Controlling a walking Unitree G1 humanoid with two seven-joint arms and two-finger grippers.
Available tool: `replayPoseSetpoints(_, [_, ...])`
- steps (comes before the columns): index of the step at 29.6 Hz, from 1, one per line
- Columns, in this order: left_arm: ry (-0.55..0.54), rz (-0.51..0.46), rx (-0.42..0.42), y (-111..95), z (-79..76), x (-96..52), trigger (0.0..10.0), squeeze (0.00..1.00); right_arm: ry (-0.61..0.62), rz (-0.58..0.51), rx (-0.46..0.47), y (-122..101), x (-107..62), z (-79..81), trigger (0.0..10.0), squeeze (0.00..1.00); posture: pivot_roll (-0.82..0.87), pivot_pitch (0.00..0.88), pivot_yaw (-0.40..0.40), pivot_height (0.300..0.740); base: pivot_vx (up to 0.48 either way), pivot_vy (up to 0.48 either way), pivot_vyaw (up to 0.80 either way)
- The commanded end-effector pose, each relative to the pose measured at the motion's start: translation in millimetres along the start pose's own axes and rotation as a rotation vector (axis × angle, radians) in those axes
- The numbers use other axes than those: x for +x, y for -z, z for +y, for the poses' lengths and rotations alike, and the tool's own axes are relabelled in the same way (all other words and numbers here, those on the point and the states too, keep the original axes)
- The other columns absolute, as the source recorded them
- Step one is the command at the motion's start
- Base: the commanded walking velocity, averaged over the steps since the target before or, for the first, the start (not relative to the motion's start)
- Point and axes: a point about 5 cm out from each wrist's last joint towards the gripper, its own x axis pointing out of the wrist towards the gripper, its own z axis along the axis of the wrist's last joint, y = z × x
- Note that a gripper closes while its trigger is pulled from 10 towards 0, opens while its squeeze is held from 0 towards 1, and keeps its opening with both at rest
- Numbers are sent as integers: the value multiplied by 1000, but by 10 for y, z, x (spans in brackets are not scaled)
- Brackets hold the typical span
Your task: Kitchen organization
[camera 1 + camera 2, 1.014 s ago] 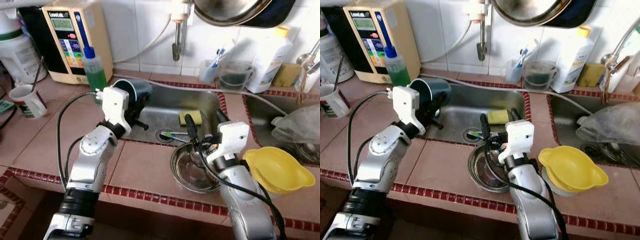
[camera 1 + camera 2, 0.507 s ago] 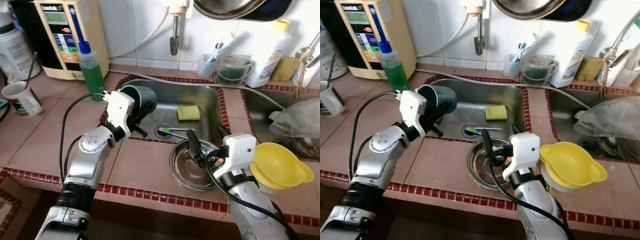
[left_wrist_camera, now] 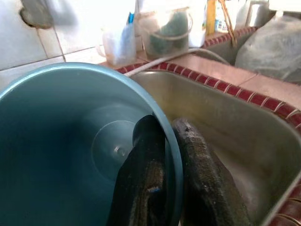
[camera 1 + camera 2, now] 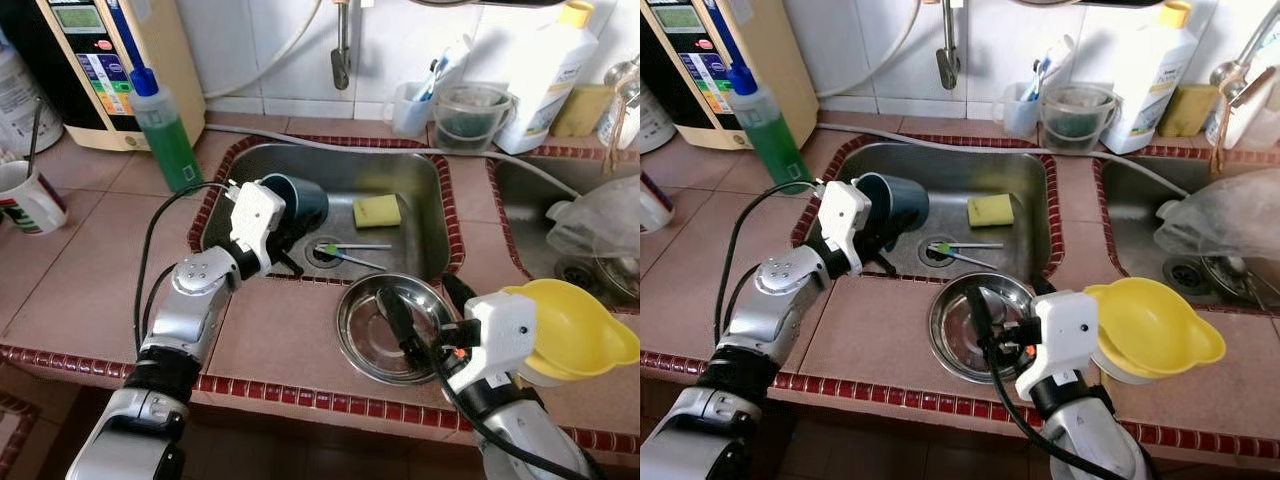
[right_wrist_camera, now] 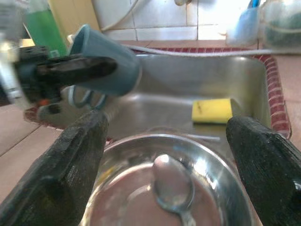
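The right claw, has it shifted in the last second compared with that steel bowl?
Yes. The right gripper has drawn back toward the robot: its fingertips reached past the steel bowl to the sink edge, and now sit over the bowl.

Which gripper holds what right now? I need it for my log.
Left gripper: shut on the teal cup rim.
Right gripper: open over the steel bowl.

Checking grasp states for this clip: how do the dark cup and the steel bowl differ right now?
The dark cup is tipped on its side over the sink, while the steel bowl sits upright on the counter. The left gripper pinches the cup's rim, one finger inside; the right gripper is open above the bowl, not holding it. The bowl holds a spoon; the cup looks empty. Both are round, open vessels.
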Motion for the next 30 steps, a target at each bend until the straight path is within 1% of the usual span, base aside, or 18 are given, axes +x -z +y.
replayPoseSetpoints(1, [33,-1,38,-32,-5,42,10000,0,-8,4,19,-42,-50,40,10000,0,-234,197,84,740,0,0,0])
replayPoseSetpoints(6, [53,14,46,-14,3,84,10000,0,-8,13,32,-80,-121,61,10000,0,-249,209,87,740,0,0,0])
replayPoseSetpoints(12, [80,32,68,0,5,164,10000,0,4,39,49,-133,-249,95,10000,0,-278,238,87,740,0,0,0])
replayPoseSetpoints(18, [85,33,73,-7,8,193,10000,0,4,50,59,-153,-292,119,10000,0,-285,251,87,740,0,0,0])
replayPoseSetpoints(22, [86,55,115,29,13,207,10000,0,0,62,68,-180,-326,145,10000,0,-291,269,83,740,0,0,0])
replayPoseSetpoints(30, [82,85,131,77,21,200,10000,0,1,68,78,-200,-350,154,10000,0,-297,287,81,740,0,0,0])
